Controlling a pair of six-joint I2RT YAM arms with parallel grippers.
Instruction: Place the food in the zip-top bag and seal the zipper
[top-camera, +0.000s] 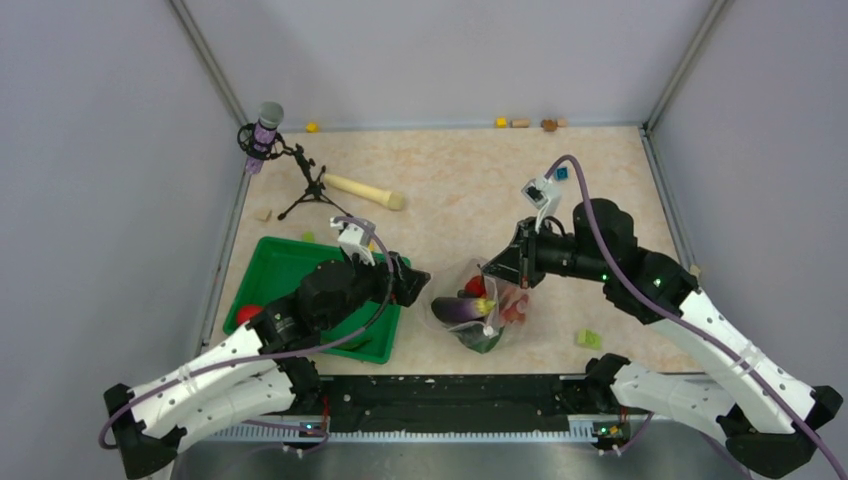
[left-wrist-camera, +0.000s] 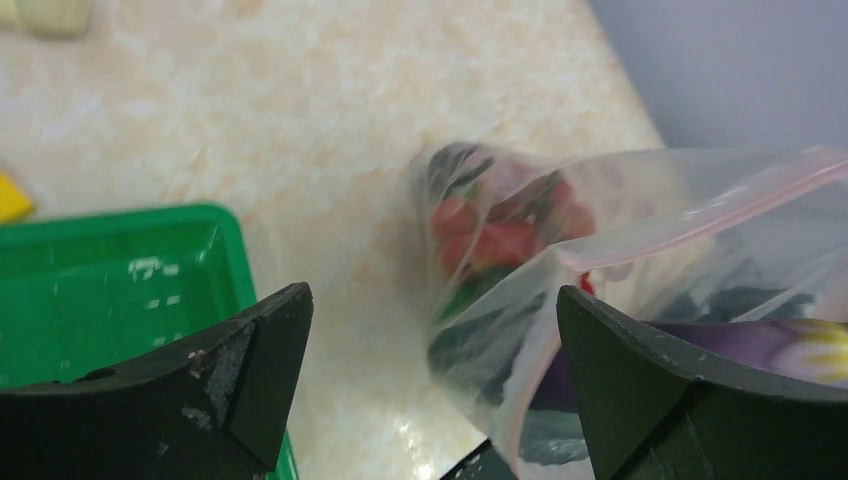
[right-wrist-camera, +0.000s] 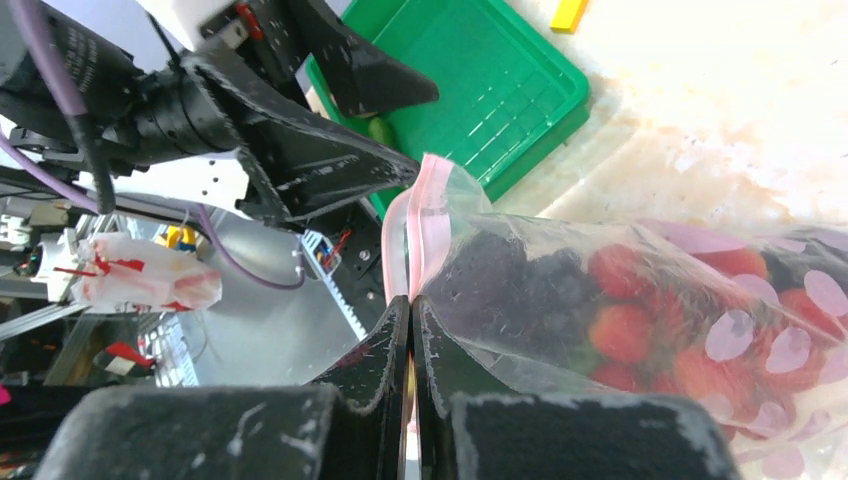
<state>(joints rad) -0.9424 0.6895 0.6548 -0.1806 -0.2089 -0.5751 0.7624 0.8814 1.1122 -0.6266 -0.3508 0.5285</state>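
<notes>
Item: zip-top bag (top-camera: 480, 312), filled, at the near edge of the table (top-camera: 460, 200), 6 o'clock in our top view.
We record the right gripper (right-wrist-camera: 410, 300) pinched closed on the pink zipper (right-wrist-camera: 428, 215). The left gripper (left-wrist-camera: 432, 295) is spread wide, the bag's corner between its jaws, contact unclear. Contents: eggplant (top-camera: 462, 310), strawberries (right-wrist-camera: 620, 330), dark berries (right-wrist-camera: 535, 290). Also listed: green tray (top-camera: 280, 268) at 8 o'clock; rolling pin (top-camera: 365, 192) farther, at 10 o'clock.
</notes>
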